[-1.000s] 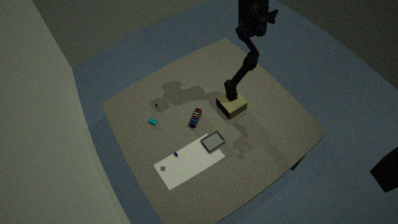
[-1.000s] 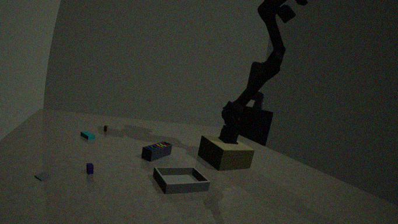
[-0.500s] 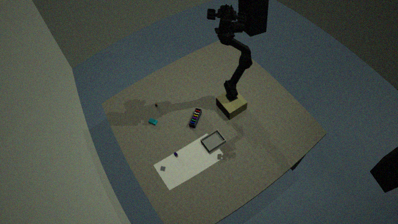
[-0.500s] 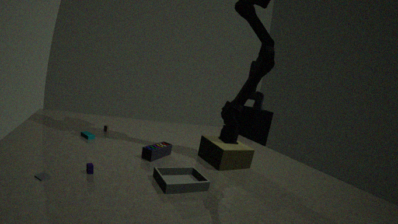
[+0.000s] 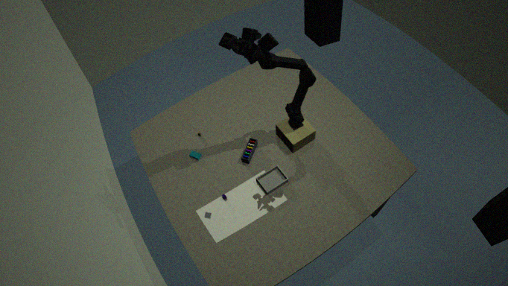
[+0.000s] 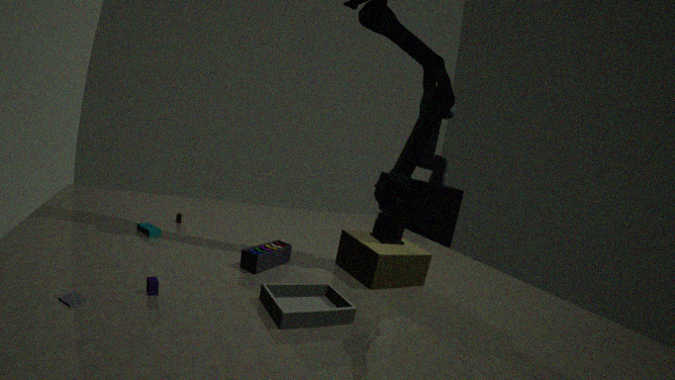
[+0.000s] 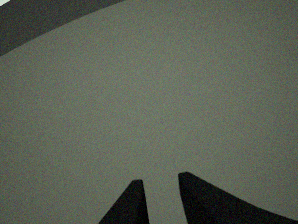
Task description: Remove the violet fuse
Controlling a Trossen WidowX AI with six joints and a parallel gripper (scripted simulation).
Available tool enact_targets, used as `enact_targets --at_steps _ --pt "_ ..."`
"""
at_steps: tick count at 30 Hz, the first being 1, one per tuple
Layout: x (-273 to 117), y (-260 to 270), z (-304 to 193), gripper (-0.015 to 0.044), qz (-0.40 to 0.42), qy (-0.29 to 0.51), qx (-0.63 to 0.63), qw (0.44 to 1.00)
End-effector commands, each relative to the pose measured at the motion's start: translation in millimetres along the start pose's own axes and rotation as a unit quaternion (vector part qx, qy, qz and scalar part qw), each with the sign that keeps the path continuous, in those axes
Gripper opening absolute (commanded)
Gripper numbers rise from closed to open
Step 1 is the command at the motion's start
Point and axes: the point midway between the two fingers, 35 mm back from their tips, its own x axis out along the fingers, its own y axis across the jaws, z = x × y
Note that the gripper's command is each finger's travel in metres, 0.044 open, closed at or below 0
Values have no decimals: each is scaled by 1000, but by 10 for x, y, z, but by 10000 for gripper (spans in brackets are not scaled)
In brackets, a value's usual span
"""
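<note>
The dark fuse block (image 5: 252,152) (image 6: 265,255) stands mid-table with a row of coloured fuses in its top. The violet fuse (image 5: 248,151) (image 6: 262,248) sits among them, too small to make out clearly. The grey tray (image 5: 261,184) (image 6: 317,318) lies in front of the block and is empty. My gripper (image 5: 228,39) (image 7: 161,185) is raised high above the far side of the table, far from the block and the tray. In the wrist view its fingers stand close together with only bare background between them. It is out of frame in the exterior view.
The arm's tan pedestal (image 5: 296,135) (image 6: 383,264) stands beside the block. A white mat (image 5: 238,212) holds a small purple block (image 5: 224,196) (image 6: 152,285) and a flat grey square (image 5: 208,214) (image 6: 72,299). A teal block (image 5: 195,155) (image 6: 148,229) and a small dark peg (image 5: 199,134) (image 6: 178,218) lie to the left.
</note>
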Motion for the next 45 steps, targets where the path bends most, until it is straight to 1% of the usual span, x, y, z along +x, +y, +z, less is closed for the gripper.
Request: enact_targets --at_steps 1,7,9,17,19,23,27,30,34,37,39,43,45 --pt "-29 -311 -706 72 -38 96 -86 991" --pt "-268 -649 -1656 72 -46 242 -215 945" --pt "-412 -686 -1967 72 -33 290 -223 930" --pt "-853 -863 -2722 72 14 413 -317 854" --pt "-1039 -910 -2964 72 40 452 -348 820" --pt "-1521 -981 -3462 72 116 533 -407 733" --pt "-2034 -1003 -3849 72 207 592 -445 639" --pt "-2314 -990 -4006 72 251 616 -455 592" --pt "-2821 -942 -4234 72 345 644 -463 502" --pt "-3203 -889 -4353 72 422 650 -459 434" --pt "-3523 -833 -4419 72 492 644 -448 377" --pt "-4191 -689 -4449 72 638 601 -402 263" --pt "-4456 -623 -4418 72 696 572 -374 221"
